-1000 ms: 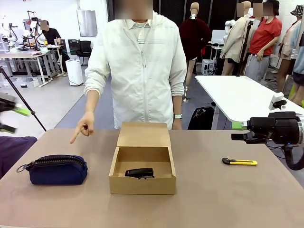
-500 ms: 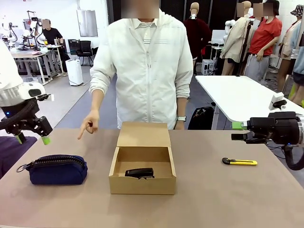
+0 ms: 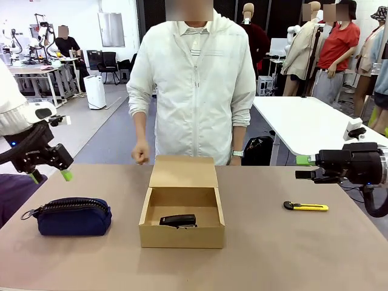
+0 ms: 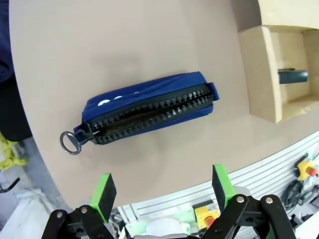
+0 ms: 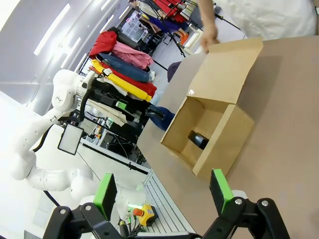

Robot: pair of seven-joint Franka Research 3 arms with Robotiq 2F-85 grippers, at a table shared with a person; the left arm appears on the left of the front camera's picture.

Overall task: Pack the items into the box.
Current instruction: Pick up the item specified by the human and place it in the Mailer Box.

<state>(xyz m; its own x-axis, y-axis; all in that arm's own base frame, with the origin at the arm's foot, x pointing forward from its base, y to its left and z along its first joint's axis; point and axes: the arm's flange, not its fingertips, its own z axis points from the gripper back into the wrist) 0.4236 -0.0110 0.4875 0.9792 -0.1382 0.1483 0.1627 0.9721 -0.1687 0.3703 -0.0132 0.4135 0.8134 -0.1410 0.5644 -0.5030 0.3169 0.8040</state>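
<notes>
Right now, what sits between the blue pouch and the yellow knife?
The open box, with the black gadget inside, sits between pouch and knife in the front view.

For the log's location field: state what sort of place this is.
Probably a robotics lab in an open workshop hall: the left gripper is poised at the table, benches loaded with equipment stand behind, and bright garments are racked nearby.

We find no text, brand, number or sign that we can read. Navy pouch [image 4: 147, 107]: a few small white marks on its side in the left wrist view, too small for us to tell whether they are print. Box [image 5: 224, 69]: one tiny white speck on its open flap in the right wrist view, not legible.
</notes>
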